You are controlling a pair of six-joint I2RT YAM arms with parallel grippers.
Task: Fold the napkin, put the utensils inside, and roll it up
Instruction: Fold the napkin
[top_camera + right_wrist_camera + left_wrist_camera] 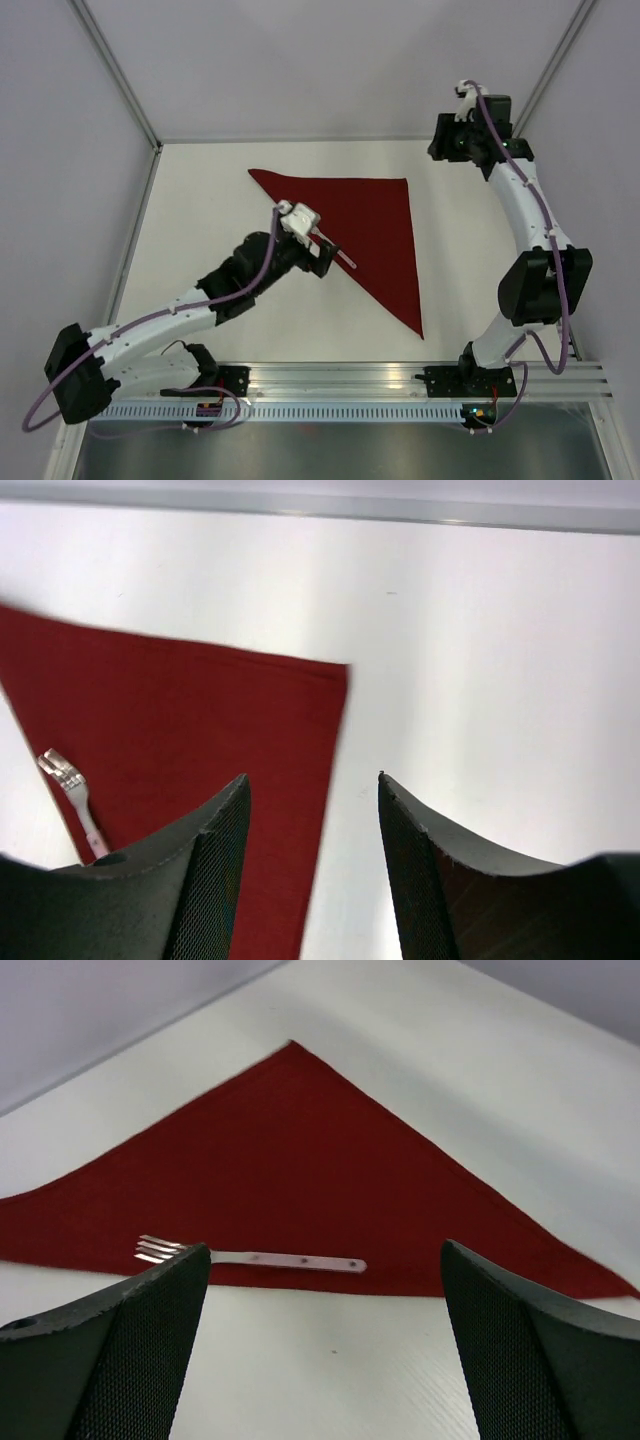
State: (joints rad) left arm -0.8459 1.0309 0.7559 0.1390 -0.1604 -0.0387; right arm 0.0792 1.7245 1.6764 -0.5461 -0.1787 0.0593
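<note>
A dark red napkin (300, 1160), folded into a triangle, is seen spread on the white table (330, 1360), its apex at the upper centre of the frame and its long edge running across the middle. A metal fork (270, 1258) is laid along that edge, tines to the left. The left gripper (325, 1250) is shown at the bottom, jaws spread wide, nothing held between them.
</note>
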